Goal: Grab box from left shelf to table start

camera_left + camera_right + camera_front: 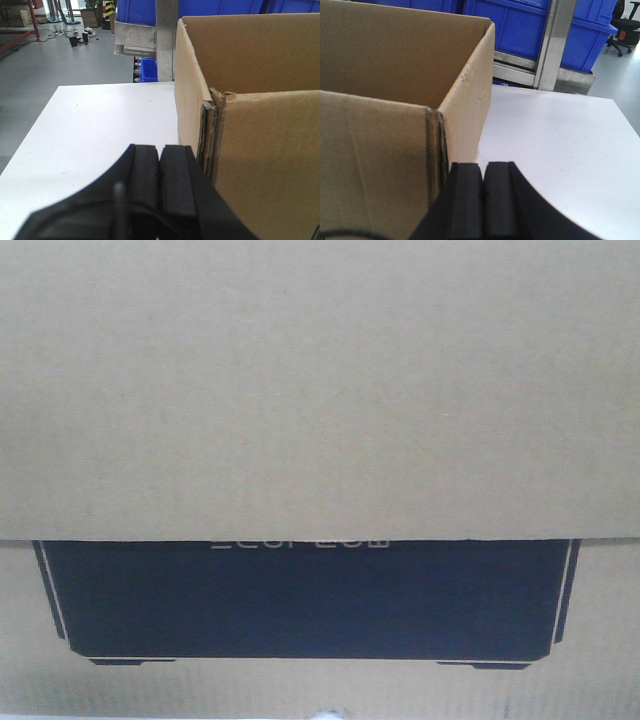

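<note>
The box (320, 390) fills my whole front view, so I'm flying blind there: just tan cardboard and the black printed panel. From the wrist views I can see it sitting on the white desk (100, 130), open at the top, with its far end toward the shelf (555, 45) and the blue bins (520, 25) behind.

My left hand (161, 180) is at the box's left near corner, pads pressed together with nothing between them, its side just beside or against the cardboard wall; I can't tell which. My right hand (482, 195) mirrors that at the right near corner, also closed and empty.

What worries me from here:
- If I'm relying on a side squeeze, the hold is friction only. Uneven pressure could let one corner slip and the box skew on the desk.
- The left corner seam looks frayed and split, so pushing there could buckle the wall.
- With the front camera blocked, I could shove the box back into the shelf without noticing.
</note>
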